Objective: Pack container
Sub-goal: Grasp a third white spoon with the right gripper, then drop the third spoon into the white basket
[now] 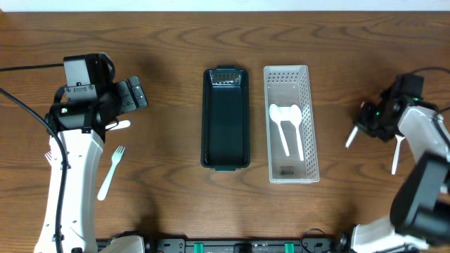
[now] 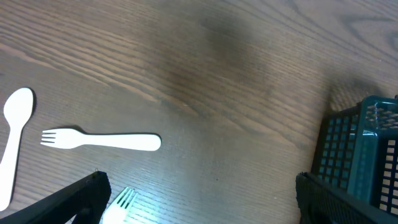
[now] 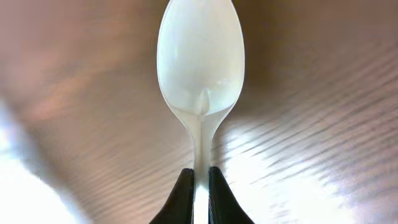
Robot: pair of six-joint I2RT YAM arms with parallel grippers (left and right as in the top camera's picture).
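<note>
- Far left, a loose spoon (image 2: 15, 121) lies flat on the wooden table (image 1: 169, 42), only partly in the left wrist view.
- Just beside it lies a fork (image 2: 102, 140), flat on the wood and apart from the spoon.
- The tines of a second fork (image 2: 124, 198) show at the bottom edge of that view, near one finger; the rest of it is out of frame.
- The left gripper (image 1: 132, 93) hangs over bare table well left of the baskets. Its fingers (image 2: 81, 194) are spread wide with nothing between them.
- At centre, a dark basket (image 1: 206, 119) stands lengthwise on the table, with nothing visible inside it.
- Just to its right, and parallel, stands a white basket (image 1: 310, 140); the overhead view shows a strip of bare wood between the two.
- Two spoons (image 1: 281, 123) lie side by side in the white basket, bowls toward the far end and handles running toward the near end.
- Well right of the baskets, the right gripper (image 1: 365, 125) has its fingers (image 3: 184, 196) pinched together on the handle of a held spoon (image 3: 200, 56).
- In the right wrist view that spoon points straight out from the fingertips, its hollow facing the camera, above the wood.
- At far right, a slim white utensil (image 1: 396, 156) lies on the table beside the right arm; its kind is unclear.
</note>
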